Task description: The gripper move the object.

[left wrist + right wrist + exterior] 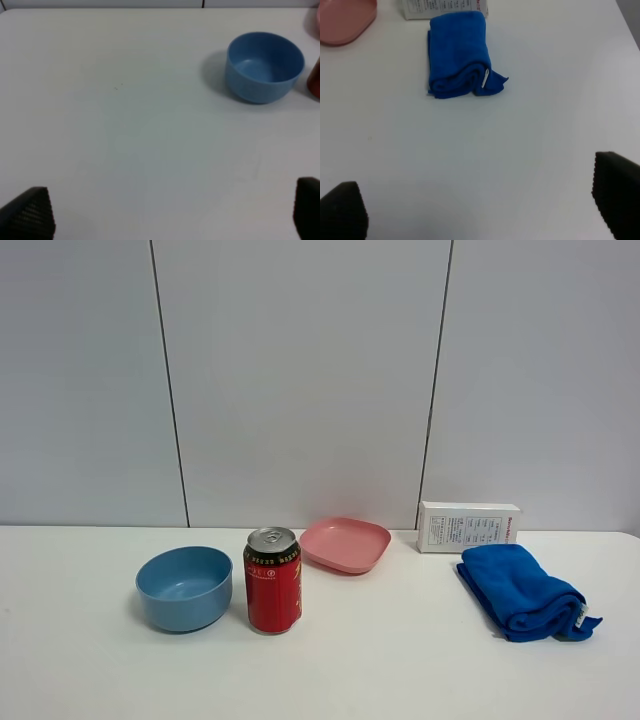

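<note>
The light-blue bowl (184, 587) stands upright and empty on the white table, left of a red soda can (273, 580). It also shows in the left wrist view (264, 66), far ahead of my left gripper (172, 212). That gripper is open, with its two dark fingertips (31, 212) wide apart and nothing between them. My right gripper (480, 210) is open and empty too, with its fingertips (617, 192) apart over bare table, short of the blue cloth (459, 53). Neither gripper shows in the exterior high view.
A shallow pink plate (345, 543) sits behind the can. A white box (468, 527) stands at the back right by the wall. The folded bright blue cloth (522, 592) lies in front of it. The table's right edge (630, 30) is close to the cloth.
</note>
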Motion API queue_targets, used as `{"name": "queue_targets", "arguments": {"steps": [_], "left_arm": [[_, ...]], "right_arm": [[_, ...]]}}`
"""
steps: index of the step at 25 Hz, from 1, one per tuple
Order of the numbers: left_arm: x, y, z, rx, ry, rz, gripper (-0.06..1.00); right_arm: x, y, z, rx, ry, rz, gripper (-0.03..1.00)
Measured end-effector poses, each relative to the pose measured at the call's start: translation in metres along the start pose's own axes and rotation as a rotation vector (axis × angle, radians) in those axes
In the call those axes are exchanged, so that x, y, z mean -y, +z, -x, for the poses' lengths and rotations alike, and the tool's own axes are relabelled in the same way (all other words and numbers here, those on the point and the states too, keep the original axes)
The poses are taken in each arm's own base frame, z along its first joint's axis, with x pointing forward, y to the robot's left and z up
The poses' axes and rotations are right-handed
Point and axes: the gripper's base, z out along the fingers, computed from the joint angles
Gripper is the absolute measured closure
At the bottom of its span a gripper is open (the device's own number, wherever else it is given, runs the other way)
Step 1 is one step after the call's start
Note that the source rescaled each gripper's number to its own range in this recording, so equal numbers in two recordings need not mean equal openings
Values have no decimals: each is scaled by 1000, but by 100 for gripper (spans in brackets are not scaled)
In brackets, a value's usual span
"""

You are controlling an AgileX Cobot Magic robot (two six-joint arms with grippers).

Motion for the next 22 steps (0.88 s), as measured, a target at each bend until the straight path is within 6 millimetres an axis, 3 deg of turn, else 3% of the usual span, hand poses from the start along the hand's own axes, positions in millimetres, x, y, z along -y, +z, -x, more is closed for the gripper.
{"name": "queue_targets", "arguments": {"steps": [22], "left_arm": [[0,0,0,0,0,0,-5]], "right_arm": [[0,0,0,0,0,0,-3]]}}
